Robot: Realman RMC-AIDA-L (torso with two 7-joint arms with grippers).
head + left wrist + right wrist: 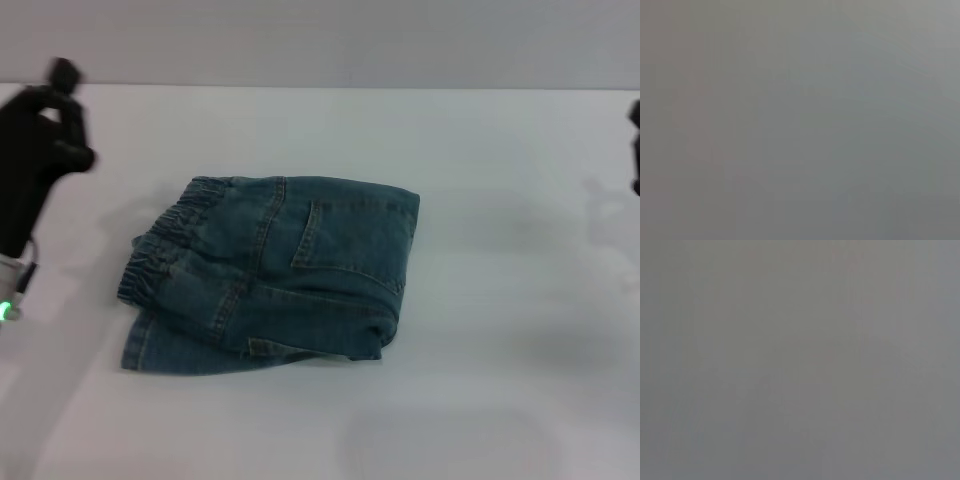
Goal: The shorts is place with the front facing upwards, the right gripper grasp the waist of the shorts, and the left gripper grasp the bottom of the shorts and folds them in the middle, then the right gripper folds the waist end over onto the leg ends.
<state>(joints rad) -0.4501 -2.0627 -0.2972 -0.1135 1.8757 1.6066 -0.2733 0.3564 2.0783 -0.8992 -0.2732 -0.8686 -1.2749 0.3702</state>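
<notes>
Head view: folded denim shorts on the white table, both arms drawn back.

I see the shorts lying in a compact fold near the table's middle, ruffled waist toward my left, a back pocket facing up and a flat stitched hem at the near left corner. The left gripper hangs raised at the far left edge, well apart from the cloth; I cannot tell its claw's opening. The right gripper barely shows at the right edge, likewise unreadable. Both wrist views show only blank grey.
</notes>
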